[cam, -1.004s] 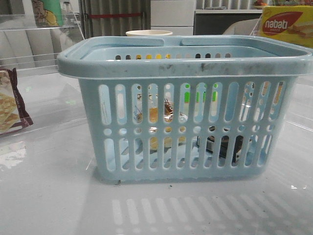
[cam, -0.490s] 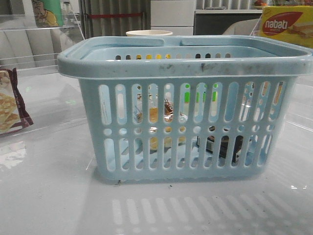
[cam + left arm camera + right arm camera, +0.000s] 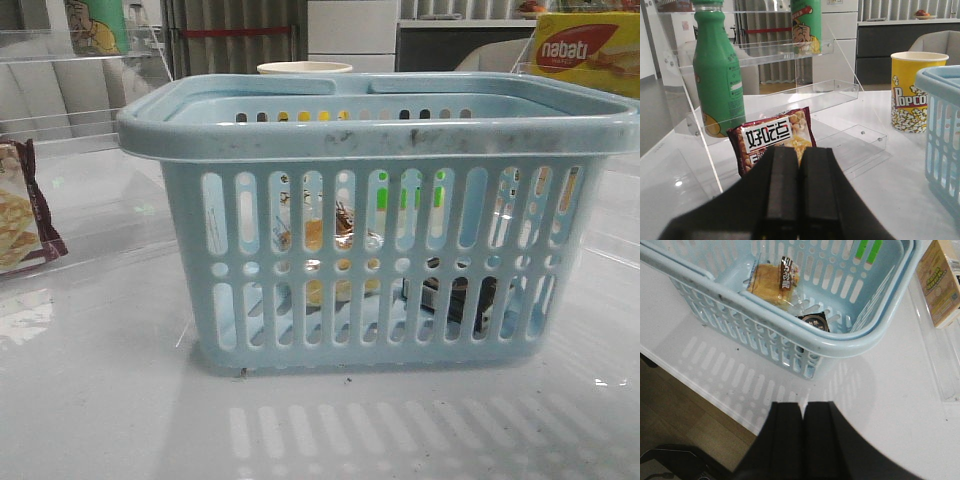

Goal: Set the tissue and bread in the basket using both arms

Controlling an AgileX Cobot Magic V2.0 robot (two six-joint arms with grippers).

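Observation:
The light-blue basket [image 3: 380, 130] stands in the middle of the table, close to the front camera. Inside it lies the bread [image 3: 771, 281], golden buns in a clear bag, seen through the slots as bread [image 3: 315, 235]. Beside it on the basket floor rests the dark tissue [image 3: 815, 321], showing behind the slots as tissue [image 3: 455, 292]. My right gripper [image 3: 803, 406] is shut and empty, outside the basket [image 3: 790, 335] over the table near its edge. My left gripper [image 3: 799, 150] is shut and empty, away from the basket [image 3: 942, 125], pointing at a cracker packet.
A maroon-edged cracker packet [image 3: 772, 137] leans at a clear acrylic shelf [image 3: 790, 55] holding a green bottle [image 3: 717, 70]. A yellow popcorn cup [image 3: 912, 90] stands behind the basket. A yellow Nabati box [image 3: 585, 50] is at the back right; a carton [image 3: 940, 282] lies near the basket.

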